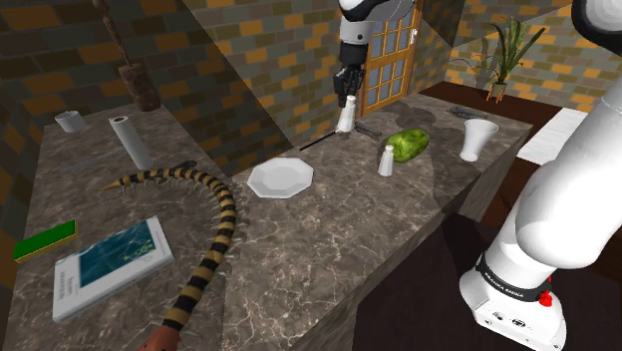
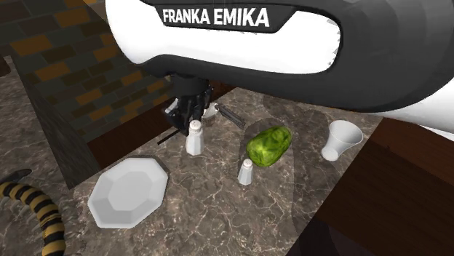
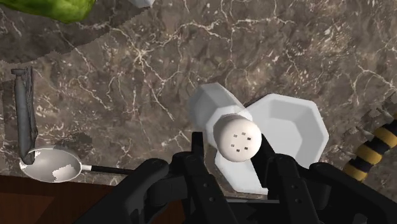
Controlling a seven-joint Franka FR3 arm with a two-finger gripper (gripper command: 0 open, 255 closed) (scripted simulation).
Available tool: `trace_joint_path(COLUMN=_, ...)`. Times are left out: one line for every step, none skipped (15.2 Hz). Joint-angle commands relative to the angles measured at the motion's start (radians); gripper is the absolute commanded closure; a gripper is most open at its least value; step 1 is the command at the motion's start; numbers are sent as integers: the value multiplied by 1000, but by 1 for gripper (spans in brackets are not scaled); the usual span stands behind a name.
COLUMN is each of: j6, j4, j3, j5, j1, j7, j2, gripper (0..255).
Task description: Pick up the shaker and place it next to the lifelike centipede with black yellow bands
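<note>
the tool (image 1: 346,92) stands straight down over the white shaker (image 1: 346,116) at the far end of the dark, veined tabletop (image 1: 329,259). its two black fingers pinch the shaker just under the perforated cap, as the wrist view lets us see. from these angles we cannot tell whether the shaker's base rests on the tabletop or hangs a little above it. a white plate (image 1: 280,177) lies near the tool, and beyond the plate from the tool stretches the centipede (image 1: 214,219) with its black and yellow bands. on the tool's other side sit a second shaker (image 1: 386,160), a green lump (image 1: 409,145) and a white cup (image 1: 478,140). a spoon (image 3: 51,167) lies near the tool.

we judge the step in hand to be the grasp or the very start of the lift, with the carry and the placing yet to come. the next move, as we read it, calls for a clean rise, then a carry over or around the plate toward the centipede. it would end on bare tabletop close to the banded body without touching it.
</note>
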Motion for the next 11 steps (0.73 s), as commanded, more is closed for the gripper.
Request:
trace_joint_path(j6=16, j4=-58, j3=25, j5=-9, j1=20, j7=47, j2=-48, gripper=255)
trace_joint_path(j6=22, j4=-81, j3=38, j5=-11, j1=29, j7=70, j2=-69, gripper=255)
trace_joint_path(j6=27, j4=-104, j3=52, j5=-13, j1=39, j7=94, j2=-89, gripper=255)
trace_joint_path(j6=32, j4=-125, j3=66, j5=-15, j1=47, j7=117, j2=-108, gripper=255)
trace_joint_path(j6=37, j4=-144, j3=80, j5=-15, j1=56, j7=140, j2=-126, gripper=255)
trace_joint_path(j6=41, j4=-163, j3=95, j5=-15, j1=66, j7=164, j2=-143, gripper=255)
trace_joint_path(j6=45, j4=-180, j3=110, j5=-15, j1=75, j7=187, j2=-159, gripper=255)
trace_joint_path(j6=49, j4=-197, j3=125, j5=-13, j1=83, j7=211, j2=-174, gripper=255)
trace_joint_path(j6=53, j4=-212, j3=140, j5=-12, j1=93, j7=234, j2=-188, gripper=255)
trace_joint_path(j6=56, j4=-226, j3=156, j5=-10, j1=102, j7=258, j2=-202, gripper=255)
trace_joint_path(j6=59, j4=-239, j3=171, j5=-7, j1=111, j7=281, j2=-214, gripper=255)
